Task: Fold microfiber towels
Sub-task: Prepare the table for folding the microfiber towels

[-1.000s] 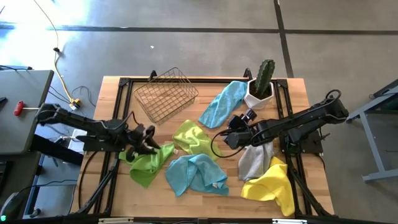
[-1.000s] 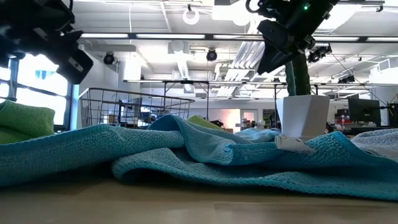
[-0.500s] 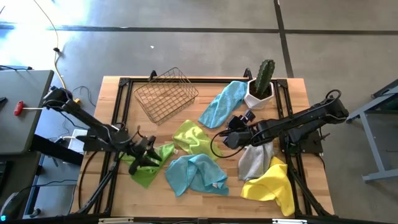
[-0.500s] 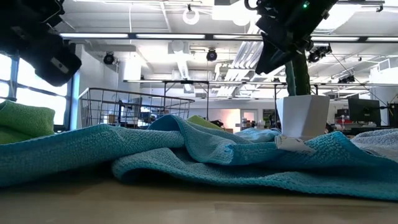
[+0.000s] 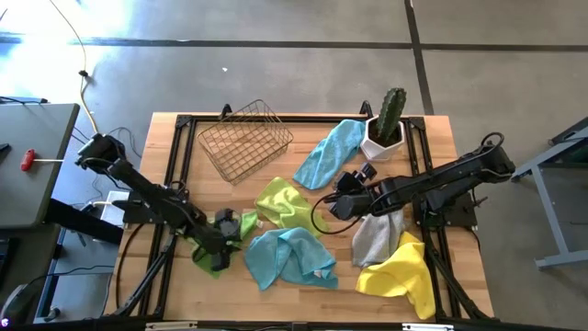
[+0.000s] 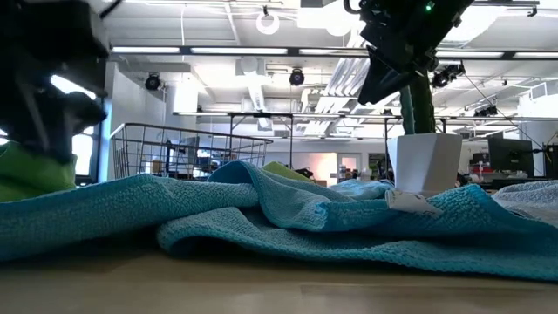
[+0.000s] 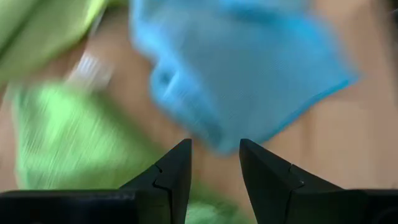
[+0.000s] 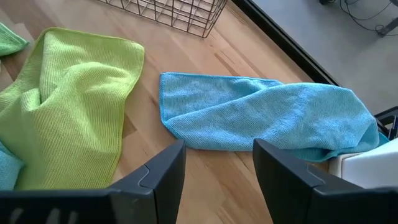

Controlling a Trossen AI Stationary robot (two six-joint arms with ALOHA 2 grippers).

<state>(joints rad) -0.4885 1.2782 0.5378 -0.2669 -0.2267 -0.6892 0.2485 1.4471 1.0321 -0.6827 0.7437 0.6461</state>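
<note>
Six microfiber towels lie crumpled on the wooden table: a lime green one (image 5: 209, 257) at the near left, another lime green one (image 5: 285, 204) in the middle, a light blue one (image 5: 289, 256) near the front, a second light blue one (image 5: 331, 152) farther back, a grey one (image 5: 375, 237) and a yellow one (image 5: 402, 271). My left gripper (image 5: 225, 241) (image 7: 214, 167) is open, tipped downward over the near-left green towel (image 7: 68, 143), beside the front blue towel (image 7: 236, 68). My right gripper (image 5: 340, 204) (image 8: 217, 168) hangs open above the table's middle, holding nothing. My left gripper slants down from the table's left over the inner end of the near-left green towel. Whether its fingertips touch the cloth, I cannot tell: the wrist view is blurred and the gripper hides the spot from above.
A wire basket (image 5: 243, 140) stands at the far left of the table. A cactus in a white pot (image 5: 386, 124) stands at the far right, with the far blue towel's end against it. Bare wood shows along the near edge.
My left gripper has swung toward the table's near edge and a little to the right, tipping steeply downward until it stands over the near-left green towel. Its finger gap looks the same. The towels lie as before, and the right arm has kept still.
</note>
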